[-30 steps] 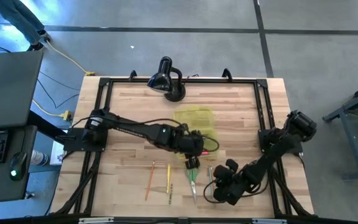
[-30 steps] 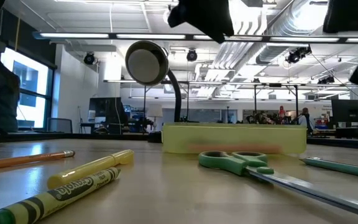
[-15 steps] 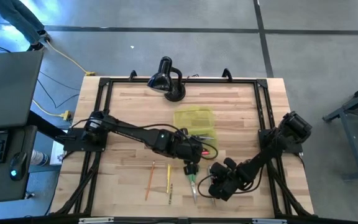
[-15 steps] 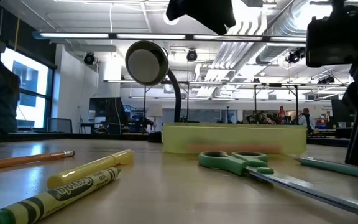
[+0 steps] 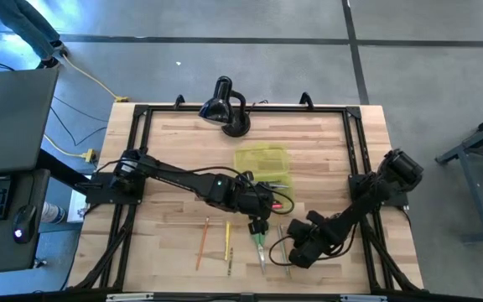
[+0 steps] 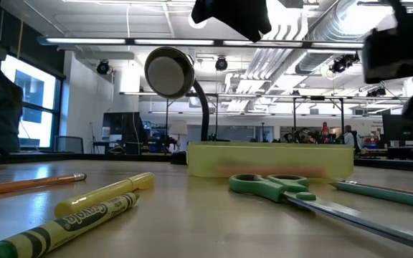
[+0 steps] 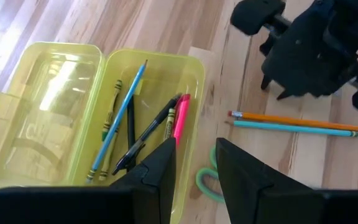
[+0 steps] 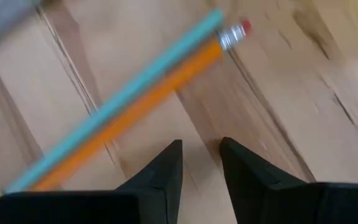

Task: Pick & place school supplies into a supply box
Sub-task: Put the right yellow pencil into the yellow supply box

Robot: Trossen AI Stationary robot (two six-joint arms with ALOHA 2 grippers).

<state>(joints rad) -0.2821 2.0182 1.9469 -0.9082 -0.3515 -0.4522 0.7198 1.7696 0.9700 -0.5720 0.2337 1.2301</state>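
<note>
The supply box (image 7: 129, 118) lies open near the table's middle, its lid (image 7: 48, 106) folded flat beside it. In its tray are several pens and crayons. My left gripper (image 7: 194, 149) hovers open just on the near side of the box (image 5: 264, 164), above the green-handled scissors (image 7: 205, 182), with nothing between its fingers. An orange pencil (image 8: 135, 106) and a teal pencil (image 8: 123, 93) lie side by side on the wood. My right gripper (image 8: 201, 146) hangs open just over them, fingers pointing steeply down, touching nothing.
A black desk lamp (image 5: 225, 107) stands at the far edge. An orange pencil (image 5: 201, 243) and a yellow crayon (image 5: 227, 239) lie near the front left of the scissors (image 5: 261, 247). A black frame (image 5: 355, 143) runs round the table.
My right gripper has tipped further downward over the orange and teal pencils and edged slightly toward the table's left. Its fingers have kept the same gap. The teal pencil has shifted slightly to the left; the scissors and box have stayed in place.
</note>
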